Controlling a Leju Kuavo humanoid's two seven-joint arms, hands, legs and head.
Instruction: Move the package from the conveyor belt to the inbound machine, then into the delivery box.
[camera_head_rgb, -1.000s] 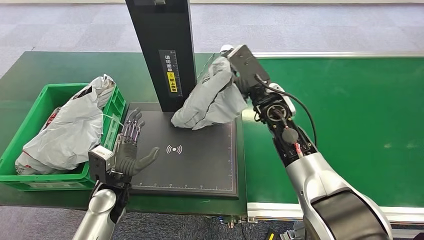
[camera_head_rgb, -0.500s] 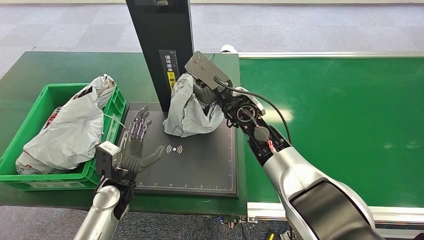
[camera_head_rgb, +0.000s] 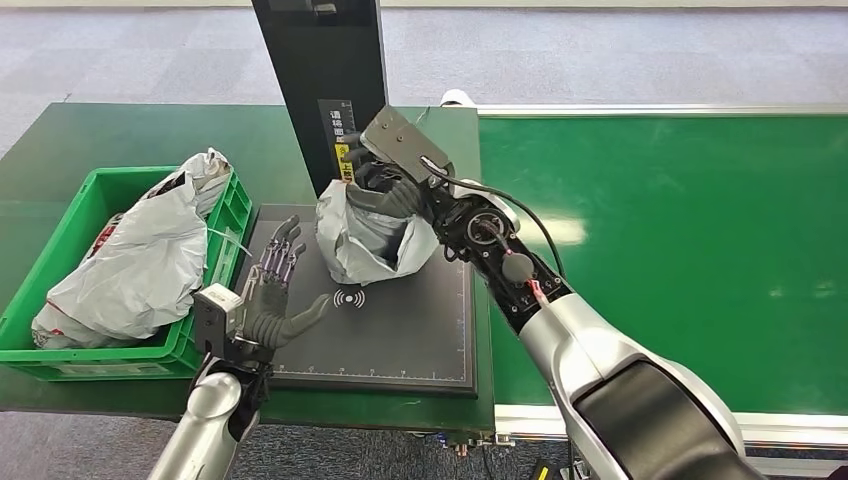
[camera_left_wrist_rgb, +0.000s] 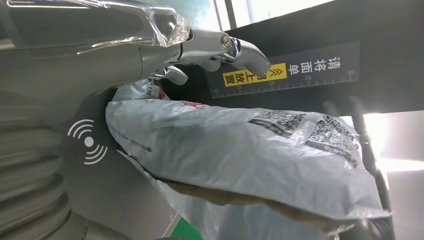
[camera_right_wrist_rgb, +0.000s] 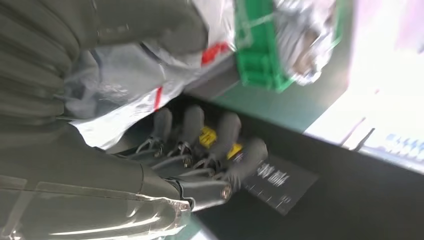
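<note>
Over the last second the right hand had carried the package slightly leftward and down onto the far part of the inbound machine's black scan plate — it now sat against the foot of the black upright column, just far of the wireless symbol. The right hand's fingers were open and extended past the grey bag, letting it go. The left hand had crept a little farther onto the plate's left edge, fingers apart and holding nothing, palm turned toward the bag; its wrist view showed the package close ahead, printed codes facing it. That suggested step 1 was nearly complete, with a handover toward the green delivery box — already holding another grey bag — likely to follow.
</note>
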